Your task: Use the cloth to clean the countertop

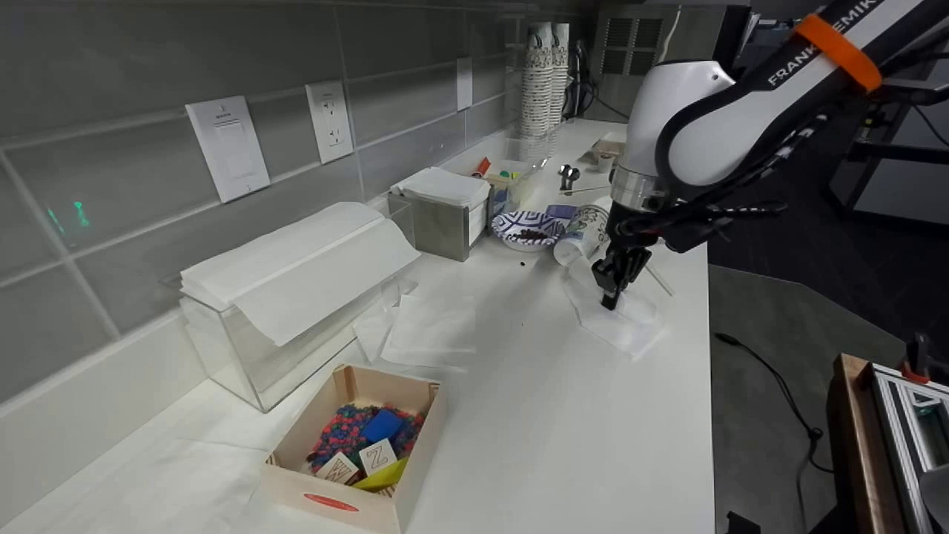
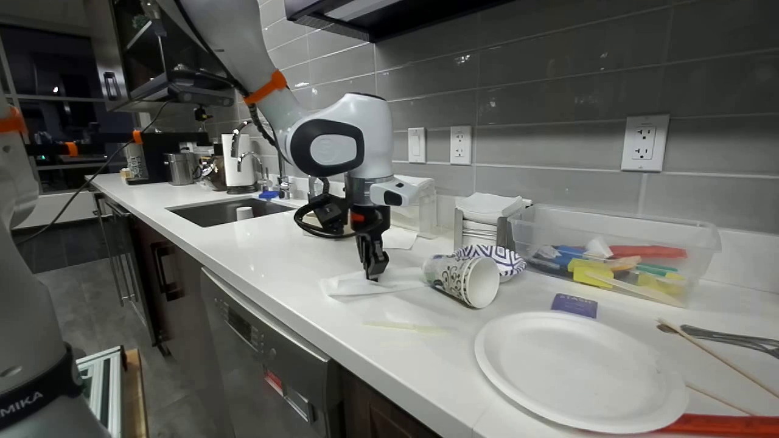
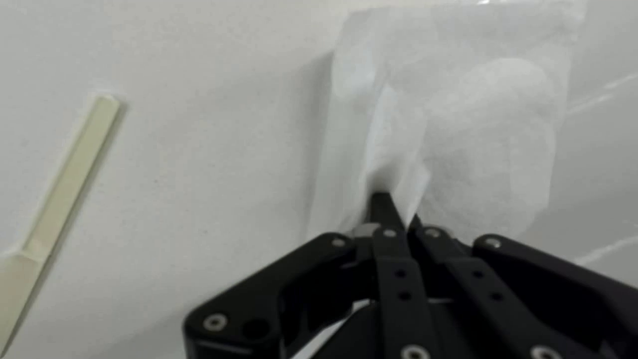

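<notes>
The cloth is a thin white sheet, like tissue or a napkin. It lies partly crumpled on the glossy white countertop (image 1: 578, 445) in an exterior view (image 1: 630, 334). The cloth also shows in an exterior view (image 2: 350, 286) and in the wrist view (image 3: 488, 124). My gripper (image 1: 609, 300) points down, its tips at the countertop's level or just above it. In the wrist view the gripper (image 3: 398, 214) is shut with a pinched fold of the cloth between its fingertips. The rest of the cloth spreads flat beyond and to the right of the fingers. The fingertips are partly hidden by the cloth.
Paper cups (image 2: 450, 277) lie on their side close to the cloth, by a patterned bowl (image 2: 496, 258). A pale plastic utensil (image 3: 75, 179) lies left of the gripper. A white plate (image 2: 578, 365), a wooden box (image 1: 422, 445) and a napkin holder (image 1: 437, 222) stand on the countertop.
</notes>
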{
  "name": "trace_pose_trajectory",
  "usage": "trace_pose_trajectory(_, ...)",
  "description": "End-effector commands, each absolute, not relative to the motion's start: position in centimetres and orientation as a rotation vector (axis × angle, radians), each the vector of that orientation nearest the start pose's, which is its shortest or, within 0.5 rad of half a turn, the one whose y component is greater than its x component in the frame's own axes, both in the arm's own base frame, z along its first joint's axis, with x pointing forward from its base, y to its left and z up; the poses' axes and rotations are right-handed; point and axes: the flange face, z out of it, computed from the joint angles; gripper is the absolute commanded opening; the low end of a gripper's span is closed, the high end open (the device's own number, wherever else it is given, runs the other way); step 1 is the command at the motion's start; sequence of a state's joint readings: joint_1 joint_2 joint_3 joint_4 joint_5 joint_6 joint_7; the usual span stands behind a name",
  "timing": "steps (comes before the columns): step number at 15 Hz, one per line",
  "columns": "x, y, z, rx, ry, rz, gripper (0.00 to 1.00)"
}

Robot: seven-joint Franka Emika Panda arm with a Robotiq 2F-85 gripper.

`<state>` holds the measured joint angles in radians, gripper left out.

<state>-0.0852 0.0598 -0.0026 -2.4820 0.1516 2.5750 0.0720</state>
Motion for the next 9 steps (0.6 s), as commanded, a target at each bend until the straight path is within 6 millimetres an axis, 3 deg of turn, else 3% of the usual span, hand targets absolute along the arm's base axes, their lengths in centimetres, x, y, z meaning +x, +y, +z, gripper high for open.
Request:
trace_pose_trajectory(1, 45.5, -6.3, 24.2, -3.037, 0.432, 0.190, 0.00)
trace_pose_trajectory(6, 44.1, -11.7, 24.5, -3.145, 0.648, 0.246, 0.00)
trace_pose_trajectory(9, 44.7, -12.8, 24.3, -3.171, 0.667, 0.140, 0.00)
